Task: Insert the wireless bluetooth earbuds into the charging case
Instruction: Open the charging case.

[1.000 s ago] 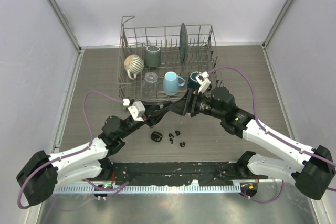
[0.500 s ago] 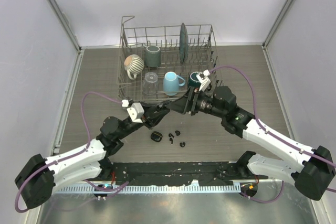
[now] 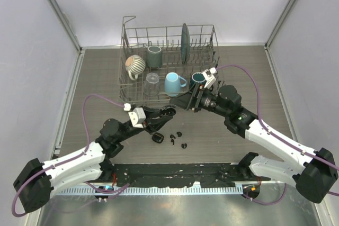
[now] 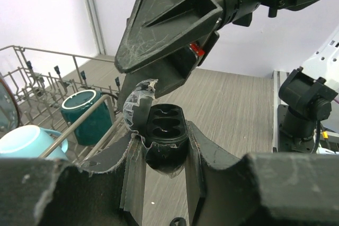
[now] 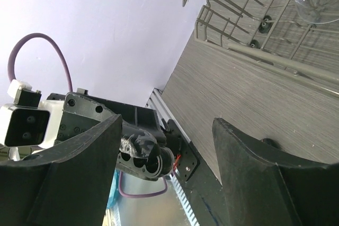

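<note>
**Case held aloft by left arm; earbuds on table**

The left arm is stretched from its base at the lower left, forearm low over the table (image 3: 106, 72), wrist raised toward the centre. The left gripper (image 4: 165, 151) is clamped on the case (image 4: 166, 130), which is held upright between the two fingers. The lid (image 4: 135, 110) is tipped open to the left, and two round wells are turned upward.

The right arm is reached up and left from its base at the lower right, elbow bent, wrist level just before the front rail of the rack (image 3: 126, 51). The right gripper (image 5: 167, 125) is pointed at the case, its fingers spread wide with nothing between them. It is seen close above the lid in the left wrist view, and touching cannot be confirmed.

The earbuds (image 3: 173, 139) are lying on the table below the two grippers, four loose dark pieces near one another. A second case (image 3: 157, 137) is lying just left of them. A dark speck at the bottom edge of the left wrist view is possibly an earbud.
</note>
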Motion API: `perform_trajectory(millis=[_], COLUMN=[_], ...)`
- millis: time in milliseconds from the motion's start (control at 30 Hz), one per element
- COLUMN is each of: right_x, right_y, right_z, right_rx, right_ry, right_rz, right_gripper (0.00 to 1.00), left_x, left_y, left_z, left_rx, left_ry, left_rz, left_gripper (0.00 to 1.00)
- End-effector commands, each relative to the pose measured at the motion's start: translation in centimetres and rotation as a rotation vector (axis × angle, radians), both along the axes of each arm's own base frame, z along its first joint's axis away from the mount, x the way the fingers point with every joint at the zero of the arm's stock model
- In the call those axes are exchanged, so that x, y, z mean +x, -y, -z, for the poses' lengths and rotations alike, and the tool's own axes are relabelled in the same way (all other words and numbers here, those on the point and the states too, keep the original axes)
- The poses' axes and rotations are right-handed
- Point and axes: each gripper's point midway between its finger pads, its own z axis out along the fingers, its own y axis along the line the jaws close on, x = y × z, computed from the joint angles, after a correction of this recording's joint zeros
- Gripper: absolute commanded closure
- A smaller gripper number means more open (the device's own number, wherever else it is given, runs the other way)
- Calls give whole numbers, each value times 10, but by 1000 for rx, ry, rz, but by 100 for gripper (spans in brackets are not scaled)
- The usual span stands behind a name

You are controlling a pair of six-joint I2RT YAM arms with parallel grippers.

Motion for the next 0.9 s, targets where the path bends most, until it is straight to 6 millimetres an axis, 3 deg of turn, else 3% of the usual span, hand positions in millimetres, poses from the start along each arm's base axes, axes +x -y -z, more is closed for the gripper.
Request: perform_trajectory(millis=[0, 300, 867], right_x=[2, -6, -25], right_y=[7, 15, -21], right_z=[-30, -24, -13], right_rx=[46, -21, 260], right_ry=[100, 118, -141], right_rz=[23, 14, -212], right_gripper=[25, 24, 36], left_x=[8, 16, 15], left_y=[-8, -19, -8], left_z=[-20, -23, -37], left_rx=[-43, -59, -65], left_ry=[43, 43, 89], left_rz=[-68, -143, -104], left_gripper=[100, 100, 100])
